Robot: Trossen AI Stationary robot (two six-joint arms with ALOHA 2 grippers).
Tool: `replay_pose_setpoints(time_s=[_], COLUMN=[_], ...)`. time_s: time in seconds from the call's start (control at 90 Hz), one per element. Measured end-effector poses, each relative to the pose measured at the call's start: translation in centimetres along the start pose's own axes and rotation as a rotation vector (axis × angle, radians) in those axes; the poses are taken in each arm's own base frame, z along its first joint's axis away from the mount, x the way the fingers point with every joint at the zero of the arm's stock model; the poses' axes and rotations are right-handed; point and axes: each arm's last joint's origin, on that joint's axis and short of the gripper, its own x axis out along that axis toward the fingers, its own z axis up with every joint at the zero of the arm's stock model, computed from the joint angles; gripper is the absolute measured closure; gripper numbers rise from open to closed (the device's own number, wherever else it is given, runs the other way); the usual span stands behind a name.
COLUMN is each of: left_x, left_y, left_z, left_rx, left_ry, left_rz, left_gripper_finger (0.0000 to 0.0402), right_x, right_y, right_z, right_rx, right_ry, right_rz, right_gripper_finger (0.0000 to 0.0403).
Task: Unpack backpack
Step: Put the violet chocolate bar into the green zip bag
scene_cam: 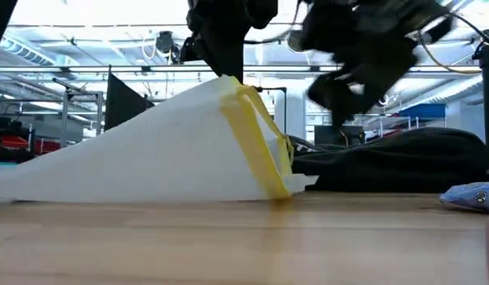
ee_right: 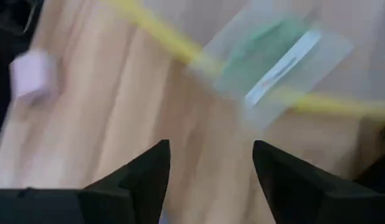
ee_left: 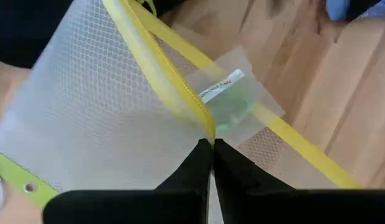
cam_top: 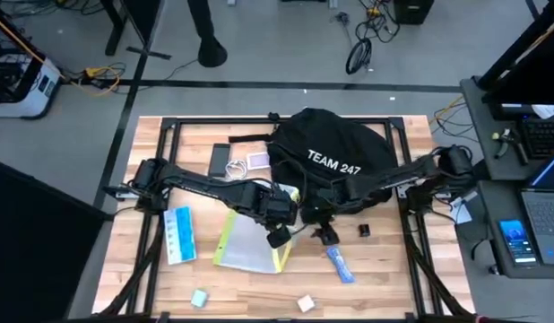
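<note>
The black backpack (cam_top: 331, 152) with "TEAM 247" lettering lies at the far middle of the table. In front of it lies a white mesh pouch (cam_top: 250, 247) with a yellow zipper edge. Its near-left edge rests on the table and its zipper side is raised (scene_cam: 236, 87). My left gripper (ee_left: 211, 144) is shut on that zipper edge. A small clear bag with something green in it (ee_left: 233, 102) lies by the pouch's yellow edge. My right gripper (ee_right: 211, 149) hovers open next to it (cam_top: 324, 231), over the clear bag (ee_right: 273, 62), with nothing between its fingers. My left gripper pinches the pouch's yellow zipper edge (ee_left: 205, 121) between its two fingertips, coming from above. The held side is lifted off the table, and the pouch slopes down from it to its near-left edge, which lies on the wood.
On the table lie a blue packet (cam_top: 178, 235) at the left, a blue item (cam_top: 340, 265) near the middle front, a small black piece (cam_top: 364, 231), small blocks (cam_top: 198, 298) (cam_top: 306, 303) near the front edge, and flat things (cam_top: 237, 163) left of the backpack.
</note>
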Motion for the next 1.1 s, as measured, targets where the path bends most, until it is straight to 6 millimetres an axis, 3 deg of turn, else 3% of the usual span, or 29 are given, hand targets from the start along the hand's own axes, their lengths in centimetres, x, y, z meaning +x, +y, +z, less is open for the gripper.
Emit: replay_pose_setpoints(time_s=[0.222, 0.411, 0.567, 0.778, 0.933, 1.011, 1.1], left_x=[0.0, 0.0, -0.1, -0.2, -0.2, -0.2, -0.2], left_y=[-0.1, -0.5, -1.1, -1.5, -1.6, -1.7, -2.0], left_z=[0.2, 0.2, -0.2, -0.5, -0.6, -0.7, -0.9], left_rx=[0.068, 0.101, 0.167, 0.21, 0.216, 0.221, 0.232], left_ry=[-0.015, -0.038, -0.039, -0.037, -0.037, -0.035, -0.034], left_rz=[-0.011, -0.029, -0.036, -0.04, -0.041, -0.041, -0.044], left_gripper_finger=[0.0401, 0.0401, 0.0401, 0.0401, 0.0401, 0.0401, 0.0401], right_x=[0.2, 0.9, 1.7, 5.0, 7.9, 8.8, 9.0], right_y=[5.3, 8.5, 10.7, 12.2, 11.8, 11.6, 11.7], right_z=[-2.6, -3.7, -4.9, -5.7, -6.6, -6.9, -6.7], right_rx=[0.261, 0.661, 0.808, 0.861, 0.852, 0.837, 0.803], right_ry=[0.174, 0.097, 0.077, 0.088, 0.152, 0.17, 0.157], right_rz=[-0.094, -0.241, -0.31, -0.328, -0.406, -0.433, -0.415], right_gripper_finger=[0.0199, 0.0199, 0.0199, 0.0199, 0.0202, 0.023, 0.0301])
